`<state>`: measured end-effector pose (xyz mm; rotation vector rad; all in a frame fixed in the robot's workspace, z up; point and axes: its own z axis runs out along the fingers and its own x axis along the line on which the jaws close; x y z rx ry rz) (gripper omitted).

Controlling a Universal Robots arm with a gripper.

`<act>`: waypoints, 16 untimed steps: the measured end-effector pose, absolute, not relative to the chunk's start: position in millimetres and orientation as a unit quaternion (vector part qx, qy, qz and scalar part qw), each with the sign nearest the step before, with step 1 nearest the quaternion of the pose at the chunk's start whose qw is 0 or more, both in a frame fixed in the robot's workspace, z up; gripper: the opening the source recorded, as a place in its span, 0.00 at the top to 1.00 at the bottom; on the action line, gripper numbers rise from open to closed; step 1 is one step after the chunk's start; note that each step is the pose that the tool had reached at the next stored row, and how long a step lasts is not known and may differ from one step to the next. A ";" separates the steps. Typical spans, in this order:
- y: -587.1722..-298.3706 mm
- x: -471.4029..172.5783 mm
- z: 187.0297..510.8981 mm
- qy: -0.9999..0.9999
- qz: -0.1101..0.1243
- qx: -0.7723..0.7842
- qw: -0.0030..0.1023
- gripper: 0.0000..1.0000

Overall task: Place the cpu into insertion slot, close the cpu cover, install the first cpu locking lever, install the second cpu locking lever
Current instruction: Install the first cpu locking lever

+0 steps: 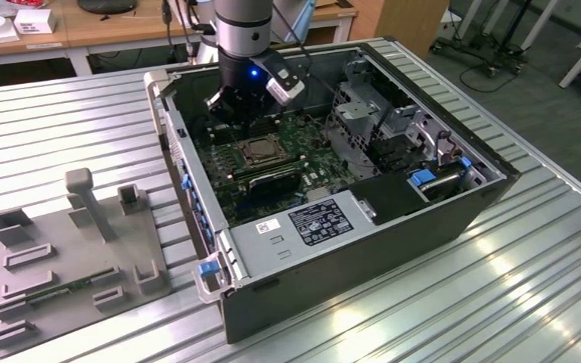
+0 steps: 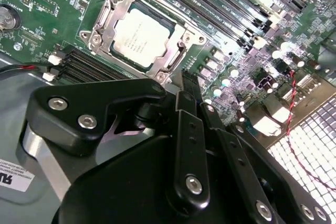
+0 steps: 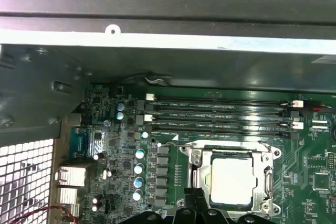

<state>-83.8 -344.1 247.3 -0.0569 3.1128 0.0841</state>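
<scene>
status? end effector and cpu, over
End effector low over motherboard, beside the cpu. cpu seated, cpu cover down around it. Nothing lying on the cover.

Gripper [image 3: 198,199] cut by pic edge in first wrist view; blocks pt of cpu cover [image 3: 269,179].

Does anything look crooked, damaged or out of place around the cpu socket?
Nothing stands out. The cpu lies flat and square in the window of the cpu cover, which sits evenly around it, and the gripper hangs over the board beside it.
</scene>
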 end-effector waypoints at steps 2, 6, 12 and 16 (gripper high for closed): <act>-344.1 -87.3 247.2 0.999 0.027 -0.018 0.014 0.89; -344.1 -95.4 247.0 0.999 0.026 -0.018 0.014 0.89; -344.1 -101.7 246.9 0.999 0.026 -0.018 0.014 0.89; -344.2 -101.9 247.0 0.999 0.029 -0.018 0.014 0.89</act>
